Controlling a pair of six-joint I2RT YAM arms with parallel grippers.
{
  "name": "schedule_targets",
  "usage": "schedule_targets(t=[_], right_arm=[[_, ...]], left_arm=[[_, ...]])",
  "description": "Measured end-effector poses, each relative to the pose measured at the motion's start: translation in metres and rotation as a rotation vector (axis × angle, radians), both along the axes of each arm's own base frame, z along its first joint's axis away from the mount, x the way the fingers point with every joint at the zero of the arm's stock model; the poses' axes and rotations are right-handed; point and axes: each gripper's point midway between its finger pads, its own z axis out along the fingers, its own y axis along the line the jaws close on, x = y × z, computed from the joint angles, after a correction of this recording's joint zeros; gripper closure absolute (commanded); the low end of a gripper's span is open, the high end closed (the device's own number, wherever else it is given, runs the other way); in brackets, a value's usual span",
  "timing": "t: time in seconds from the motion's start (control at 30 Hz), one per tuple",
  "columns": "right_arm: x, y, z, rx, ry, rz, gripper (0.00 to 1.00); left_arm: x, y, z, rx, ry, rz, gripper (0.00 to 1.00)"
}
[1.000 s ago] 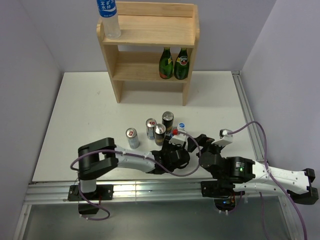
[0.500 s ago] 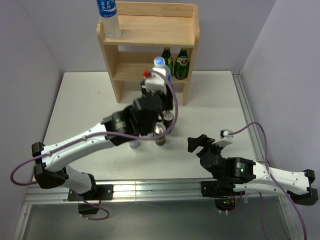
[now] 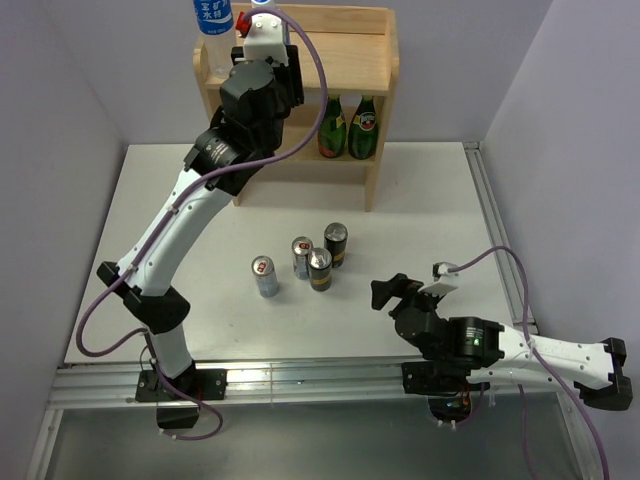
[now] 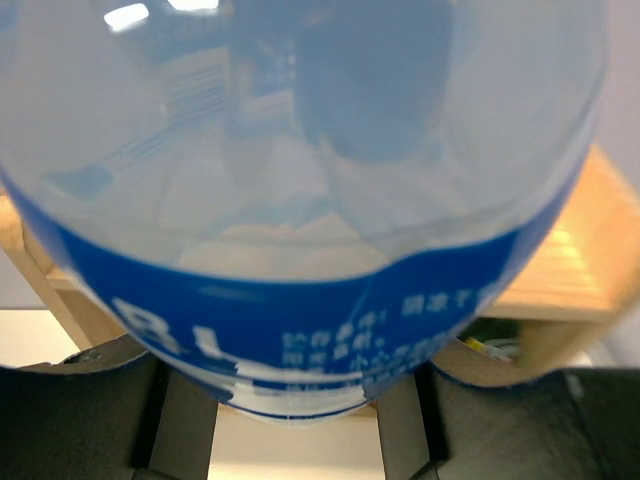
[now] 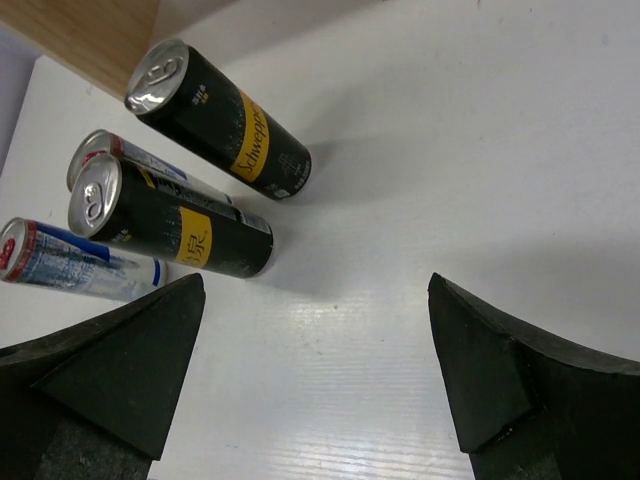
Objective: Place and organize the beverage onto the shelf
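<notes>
Nearest you, your right gripper [image 5: 312,300] hangs low over the table [image 3: 170,230] at the front right, its fingers [image 5: 130,370] spread wide with nothing between them. Just beyond it stand four drinks in a loose cluster, all upright: one black can [image 3: 320,268] touching or nearly touching a silver can [image 3: 301,256], another black can [image 3: 336,243] just behind them, and another silver can [image 3: 265,276] a little apart to the left.

Farther back, the shelf [image 3: 375,150] sits at the rear of the table. Two green bottles [image 3: 347,127] stand side by side at the right end of its lower tier.

Farthest and highest, your left arm reaches up to the top tier. Your left gripper [image 4: 320,420] is clamped on a water bottle [image 4: 320,200], which fills the wrist view. You cannot tell whether its base touches the board. A second bottle [image 3: 218,40] stands at the top tier's left end, just left of the gripper.
</notes>
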Motion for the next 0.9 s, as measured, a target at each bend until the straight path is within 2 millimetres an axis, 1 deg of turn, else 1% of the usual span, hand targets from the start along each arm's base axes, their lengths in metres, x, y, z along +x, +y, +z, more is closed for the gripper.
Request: schedule_targets(t=[0.17, 0.27, 0.33, 0.47, 0.53, 0.63, 0.9], right_arm=[[-0.001, 0.003, -0.009, -0.004, 0.011, 0.017, 0.0], [-0.002, 0.006, -0.011, 0.0, 0.015, 0.027, 0.0], [-0.002, 0.008, -0.01, 0.007, 0.016, 0.033, 0.0], [-0.002, 0.009, -0.012, 0.01, 0.016, 0.038, 0.0], [-0.003, 0.01, -0.012, 0.009, 0.017, 0.04, 0.0], [-0.002, 0.011, -0.012, 0.01, 0.015, 0.043, 0.0], [-0.002, 0.012, -0.011, 0.011, 0.01, 0.047, 0.0]], left_arm=[[0.03, 0.02, -0.023, 0.043, 0.031, 0.039, 1.0], [0.046, 0.026, -0.028, 0.055, 0.024, 0.066, 1.0], [0.056, 0.027, -0.028, 0.068, 0.015, 0.081, 1.0], [0.071, 0.018, -0.031, 0.083, -0.007, 0.085, 1.0], [0.075, 0.014, -0.035, 0.095, -0.007, 0.081, 1.0], [0.078, 0.013, -0.031, 0.088, -0.03, 0.081, 1.0], [0.087, 0.028, -0.016, 0.047, -0.09, 0.134, 1.0]])
